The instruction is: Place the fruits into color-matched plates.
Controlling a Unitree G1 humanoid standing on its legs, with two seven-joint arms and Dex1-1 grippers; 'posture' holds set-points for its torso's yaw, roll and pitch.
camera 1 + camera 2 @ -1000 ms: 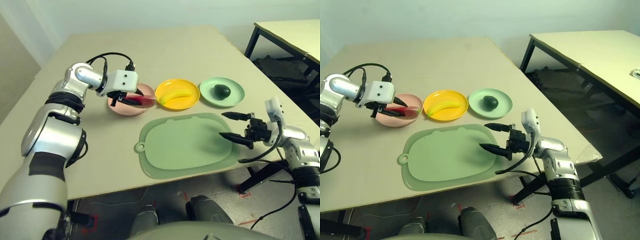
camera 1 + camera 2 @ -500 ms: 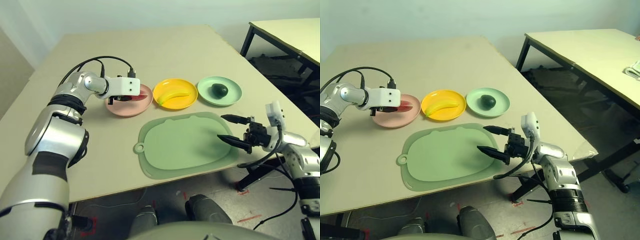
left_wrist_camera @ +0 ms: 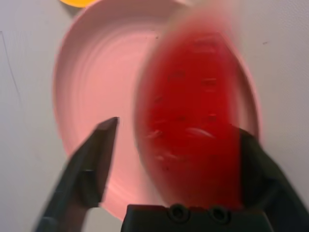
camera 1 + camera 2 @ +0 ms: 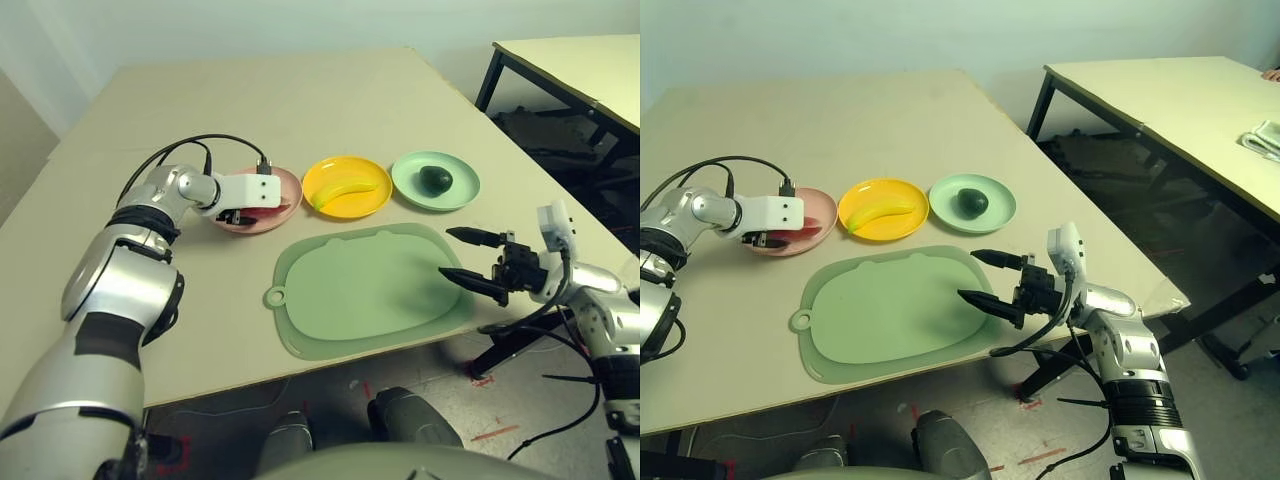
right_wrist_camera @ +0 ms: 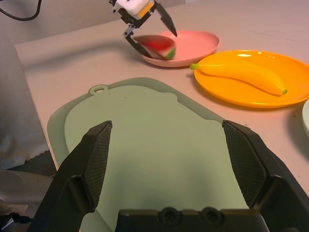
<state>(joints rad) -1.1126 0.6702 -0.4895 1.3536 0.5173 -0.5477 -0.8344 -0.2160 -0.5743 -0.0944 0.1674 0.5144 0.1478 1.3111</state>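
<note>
The red watermelon wedge [image 3: 193,121] lies in the pink plate [image 4: 287,181]. My left gripper [image 3: 176,128] hangs low over that plate, open, its fingers standing on either side of the wedge with a gap on one side. In the yellow plate [image 4: 350,211] lies the banana [image 4: 345,188]. The avocado [image 4: 433,179] sits in the mint green plate [image 4: 462,193]. My right gripper [image 4: 447,252] is open with nothing between its fingers, hovering above the right edge of the pale-green mat [image 4: 360,290].
The mat with its small loop [image 4: 275,298] covers the near middle of the table [image 4: 300,100]. The table's front edge runs close in front of the mat. A second table [image 4: 580,60] stands off to the right, with a gap of floor between.
My left gripper has sunk lower over the pink plate and its fingers have spread, letting go of the watermelon. The right arm has hardly moved; the camera has shifted a little.
</note>
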